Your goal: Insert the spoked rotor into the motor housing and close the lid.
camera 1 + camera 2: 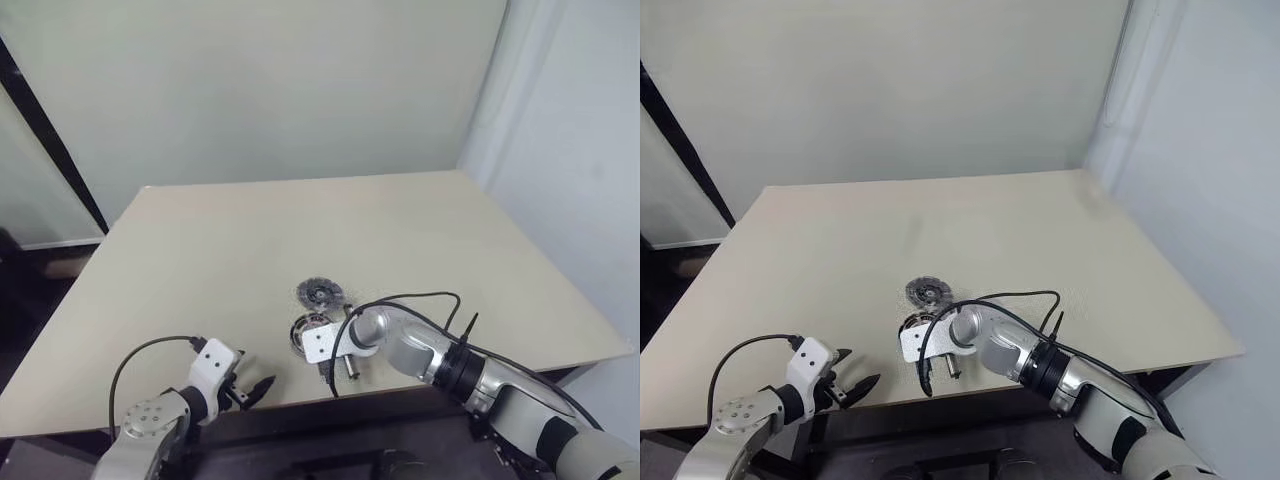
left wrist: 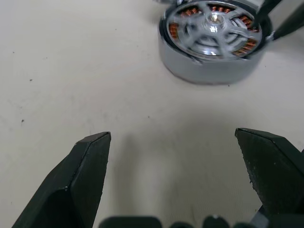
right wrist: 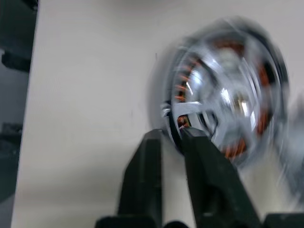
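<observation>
1. A plain test room or lab, not a home: bare pale walls (image 1: 300, 90) with nothing hung on them.
2. One beige worktop (image 1: 250, 250) stands alone.
3. A small motor housing (image 2: 213, 42) lies on it.

Round silver-grey motor housing (image 2: 213, 47): bright metal, its outer wall smooth with a soft brushed sheen. Pale silver spokes and hub of the spoked rotor (image 2: 212, 24): polished metal, glossy, seated over copper-brown windings (image 2: 190, 10) of fine wire. Small round grey lid (image 1: 318, 293) with notched edge, just beyond the housing: duller metal, dark centre. Pale beige table (image 1: 300, 230): smooth matt surface with a few tiny dark specks. Black fingers (image 2: 76, 185) of the left gripper (image 2: 183, 180): matt plastic, faintly grainy. Right gripper (image 3: 173, 142) fingers: black, slightly glossier. Black cable (image 1: 420, 297): smooth rubbery sheath
</observation>
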Tool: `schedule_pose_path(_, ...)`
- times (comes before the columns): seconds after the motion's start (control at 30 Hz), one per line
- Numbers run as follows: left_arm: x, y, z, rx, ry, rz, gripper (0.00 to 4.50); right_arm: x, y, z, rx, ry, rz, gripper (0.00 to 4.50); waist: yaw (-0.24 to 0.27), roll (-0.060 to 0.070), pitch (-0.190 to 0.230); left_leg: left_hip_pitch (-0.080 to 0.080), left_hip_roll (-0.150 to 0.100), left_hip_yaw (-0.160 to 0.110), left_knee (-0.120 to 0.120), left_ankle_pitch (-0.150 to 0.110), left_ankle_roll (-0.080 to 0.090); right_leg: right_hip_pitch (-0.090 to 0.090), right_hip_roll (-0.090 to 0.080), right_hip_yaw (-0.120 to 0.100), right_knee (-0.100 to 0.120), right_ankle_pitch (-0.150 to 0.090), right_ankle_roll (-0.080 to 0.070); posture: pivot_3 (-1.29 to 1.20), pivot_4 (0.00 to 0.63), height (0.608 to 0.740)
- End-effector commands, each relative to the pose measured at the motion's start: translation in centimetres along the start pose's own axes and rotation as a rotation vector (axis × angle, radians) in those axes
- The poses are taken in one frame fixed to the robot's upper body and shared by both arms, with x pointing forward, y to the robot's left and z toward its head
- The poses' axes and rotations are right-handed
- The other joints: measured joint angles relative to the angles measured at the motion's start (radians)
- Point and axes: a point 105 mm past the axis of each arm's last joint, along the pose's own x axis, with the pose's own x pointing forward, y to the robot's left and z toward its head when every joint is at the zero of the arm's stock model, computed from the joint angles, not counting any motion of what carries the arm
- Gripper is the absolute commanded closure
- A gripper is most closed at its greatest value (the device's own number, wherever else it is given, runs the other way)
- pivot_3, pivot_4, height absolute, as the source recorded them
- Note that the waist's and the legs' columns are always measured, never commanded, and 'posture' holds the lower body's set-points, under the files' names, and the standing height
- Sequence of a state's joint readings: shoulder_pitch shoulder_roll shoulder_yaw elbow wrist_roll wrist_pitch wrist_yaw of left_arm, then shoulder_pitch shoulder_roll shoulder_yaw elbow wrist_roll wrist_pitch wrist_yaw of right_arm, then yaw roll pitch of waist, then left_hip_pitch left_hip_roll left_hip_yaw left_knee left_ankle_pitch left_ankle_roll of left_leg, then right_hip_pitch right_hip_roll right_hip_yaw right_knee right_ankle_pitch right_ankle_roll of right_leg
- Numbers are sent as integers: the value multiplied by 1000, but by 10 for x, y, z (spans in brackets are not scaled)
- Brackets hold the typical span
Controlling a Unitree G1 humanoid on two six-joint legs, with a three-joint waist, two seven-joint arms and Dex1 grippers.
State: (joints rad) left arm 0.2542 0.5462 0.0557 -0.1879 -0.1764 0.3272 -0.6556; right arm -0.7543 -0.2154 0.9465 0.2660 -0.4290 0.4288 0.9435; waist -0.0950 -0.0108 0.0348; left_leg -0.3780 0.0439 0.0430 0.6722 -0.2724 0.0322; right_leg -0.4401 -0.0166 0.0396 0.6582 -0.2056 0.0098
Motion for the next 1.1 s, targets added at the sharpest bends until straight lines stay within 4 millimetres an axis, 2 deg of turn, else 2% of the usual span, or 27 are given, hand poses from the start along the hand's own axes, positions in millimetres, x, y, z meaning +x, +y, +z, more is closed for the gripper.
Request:
schedule_pose_path(0.03, -2, 3, 17, 31, -58, 8, 0, -4, -9, -1, 10, -6, -44, 4386, 0, 0, 0, 0, 0, 0, 0, 0, 0, 0, 0, 0, 0, 0, 0, 0, 0, 740)
schedule_pose_path(0.27, -1, 3, 17, 30, -60, 12, 0, -7, -10, 12, 118, -67, -36, 4409, 0, 0, 0, 0, 0, 1, 1, 0, 0, 0, 0, 0, 0, 0, 0, 0, 0, 740)
schedule_pose_path(0.47, 2, 5, 19, 36, -78, 20, 0, -14, -2, 30, 372, -115, 63, 4409, 1, 0, 0, -1, 0, 0, 0, 0, 0, -1, 0, 0, 0, 1, 1, 0, 0, 740)
schedule_pose_path(0.63, 3, 6, 19, 40, -84, 21, 0, -16, 4, 36, 496, -115, 125, 4410, 0, 0, 0, -2, 0, 0, 0, 0, 0, -2, 0, 0, 0, 2, 2, 0, 0, 740)
schedule_pose_path(0.87, 7, 5, 20, 42, -95, 17, 0, -11, -11, 44, 618, -142, 61, 4410, 0, 0, 0, -2, -1, 0, 0, 0, 0, -1, 0, 0, 0, 1, 2, 0, 0, 740)
schedule_pose_path(1.1, 6, 4, 17, 44, -90, 19, 0, -9, -14, 49, 656, -174, 39, 4411, -2, 0, 0, -2, 0, 0, 0, 0, 0, -1, 0, -1, 1, 2, 1, 0, 0, 740)
